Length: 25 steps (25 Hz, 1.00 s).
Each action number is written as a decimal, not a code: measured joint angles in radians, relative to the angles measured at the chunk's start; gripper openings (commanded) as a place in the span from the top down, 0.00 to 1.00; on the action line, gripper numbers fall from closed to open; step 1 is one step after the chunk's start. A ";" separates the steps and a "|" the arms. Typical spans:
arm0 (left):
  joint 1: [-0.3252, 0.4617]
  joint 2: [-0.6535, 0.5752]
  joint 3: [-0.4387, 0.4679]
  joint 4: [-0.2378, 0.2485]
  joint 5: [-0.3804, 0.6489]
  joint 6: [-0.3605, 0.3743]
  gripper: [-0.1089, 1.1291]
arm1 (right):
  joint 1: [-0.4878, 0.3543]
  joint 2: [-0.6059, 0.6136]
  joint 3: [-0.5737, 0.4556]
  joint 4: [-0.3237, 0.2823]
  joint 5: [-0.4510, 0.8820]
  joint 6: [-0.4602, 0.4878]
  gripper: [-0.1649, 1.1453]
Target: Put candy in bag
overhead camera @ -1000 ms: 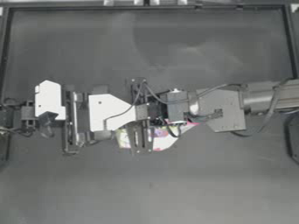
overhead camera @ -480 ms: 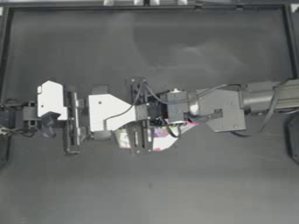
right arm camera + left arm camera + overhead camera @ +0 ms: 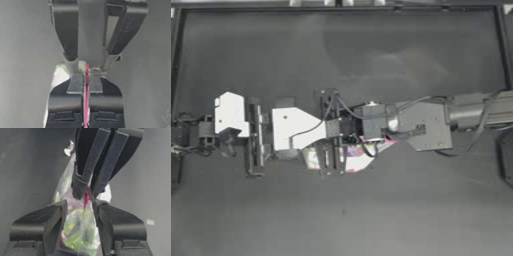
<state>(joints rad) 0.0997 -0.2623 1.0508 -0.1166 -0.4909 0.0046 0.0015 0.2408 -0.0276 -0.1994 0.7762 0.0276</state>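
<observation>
The dark desk (image 3: 345,60) carried both arms meeting mid-desk. The bag (image 3: 78,228) hung between them, largely hidden from above. The right claw (image 3: 85,82) was clamped on its pink strip; the left claw (image 3: 79,206) was open around it. The candy (image 3: 69,150) lay just beyond the bag.

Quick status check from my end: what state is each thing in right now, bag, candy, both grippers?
bag: between both grippers at mid-table, its pink-red strip pinched, coloured print showing on the plastic.
candy: lying loose on the table beyond the bag, not in it.
right gripper: shut on the bag's pink-red strip.
left gripper: jaws apart around the bag's body, facing the right gripper.
</observation>
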 measured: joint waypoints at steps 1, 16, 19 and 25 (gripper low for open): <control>0.000 0.000 0.000 0.000 0.000 0.002 0.31 | 0.000 0.000 0.000 0.000 0.000 0.000 0.83; 0.000 0.011 -0.005 0.029 0.003 0.003 0.58 | 0.000 0.000 0.000 -0.002 0.000 0.000 0.83; -0.002 0.009 -0.005 0.029 0.003 0.003 0.66 | -0.002 0.000 0.000 -0.002 -0.002 0.000 0.83; -0.006 0.009 -0.005 0.035 0.003 0.003 0.88 | -0.002 0.000 0.000 -0.002 -0.002 0.000 0.83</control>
<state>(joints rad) 0.0936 -0.2531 1.0462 -0.0813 -0.4878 0.0077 0.0000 0.2408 -0.0276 -0.2010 0.7747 0.0276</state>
